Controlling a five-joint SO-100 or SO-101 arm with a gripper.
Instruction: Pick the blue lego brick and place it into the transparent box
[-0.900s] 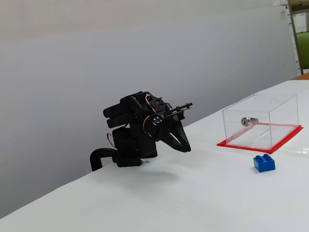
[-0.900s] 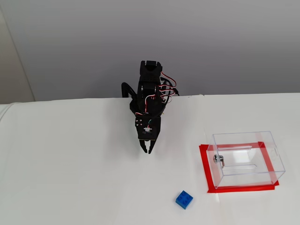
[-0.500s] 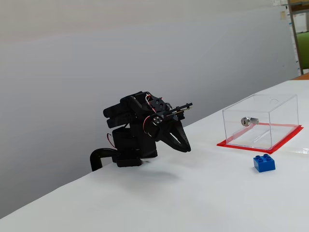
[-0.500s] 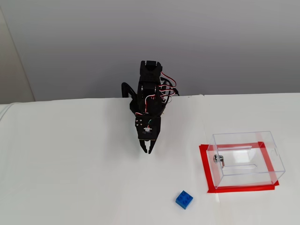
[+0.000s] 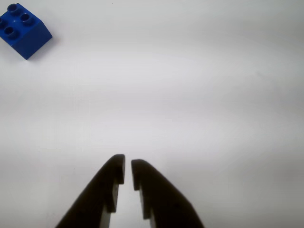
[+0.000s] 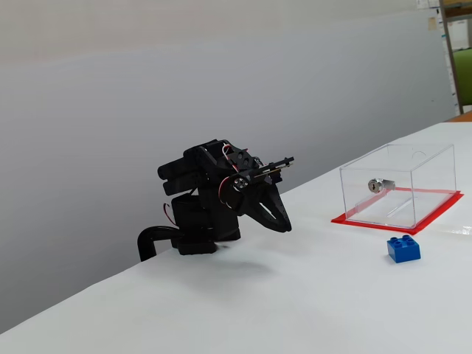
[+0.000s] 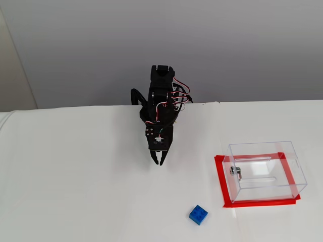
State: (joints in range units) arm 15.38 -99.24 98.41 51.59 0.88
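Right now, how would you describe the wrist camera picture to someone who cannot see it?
A nearly closed black pincer pokes up from the bottom edge over a bare white table. A small blue lego brick sits apart from it in the top left corner.

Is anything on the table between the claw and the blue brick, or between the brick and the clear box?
Only red tape by the box. In a fixed view, only bare white table lies between the claw and the blue lego brick, and a strip of red tape lies between the brick and the transparent box. The wrist view shows the same open stretch ahead of the claw.
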